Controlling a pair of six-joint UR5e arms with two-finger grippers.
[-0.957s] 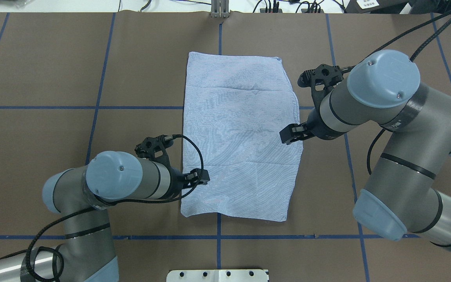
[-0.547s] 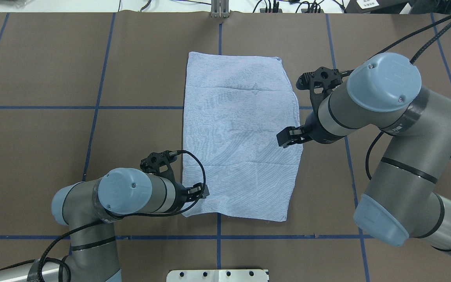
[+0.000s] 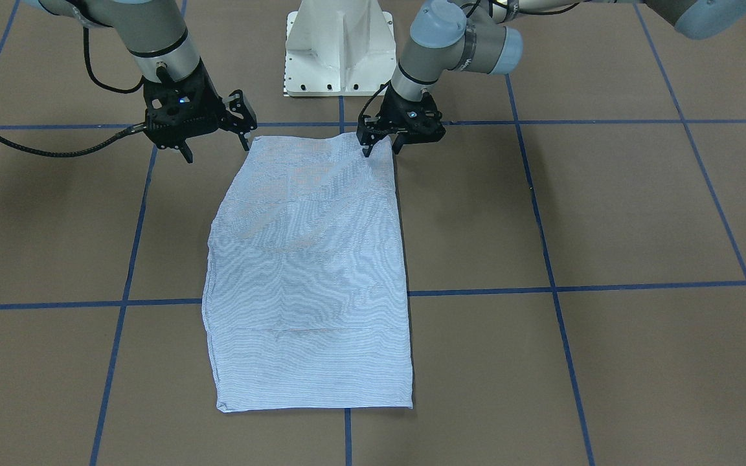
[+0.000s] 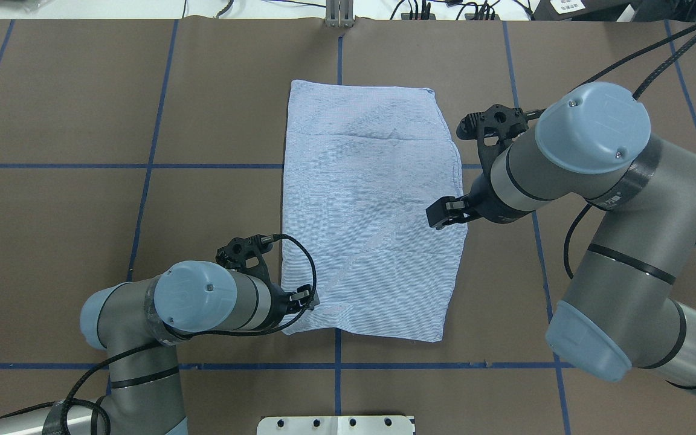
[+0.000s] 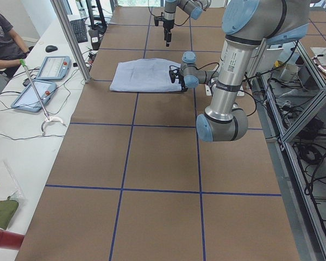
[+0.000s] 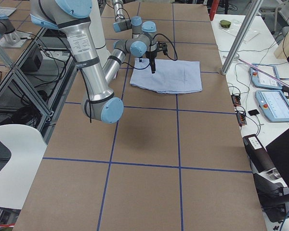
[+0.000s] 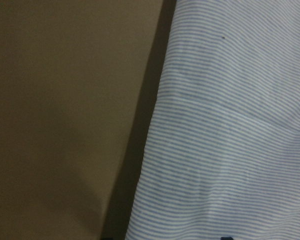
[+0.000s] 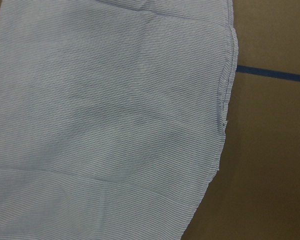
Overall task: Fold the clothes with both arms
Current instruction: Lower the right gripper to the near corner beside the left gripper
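The clothes are one light blue-and-white striped shirt [image 4: 372,211], folded into a flat rectangle mid-table, also seen in the front-facing view [image 3: 308,272] and partly filling both wrist views [image 7: 230,125] [image 8: 105,115]. My left gripper [image 4: 307,297] is low at the shirt's near-left corner. In the front-facing view the left gripper [image 3: 381,150] is open, its fingers set either side of that corner's edge. My right gripper [image 4: 444,212] hovers over the shirt's right edge. The front-facing view shows the right gripper [image 3: 217,144] wide open, holding nothing.
Blue tape lines [image 4: 142,165] grid the brown table. The white pedestal base [image 3: 339,45] stands just behind the shirt's near edge. A metal post [image 5: 70,38] and a bench with tablets [image 5: 53,67] border the far side, where a person [image 5: 2,38] sits.
My left gripper has moved back along the shirt's left edge to the near corner and come lower. My right gripper has shifted slightly inward over the right edge.
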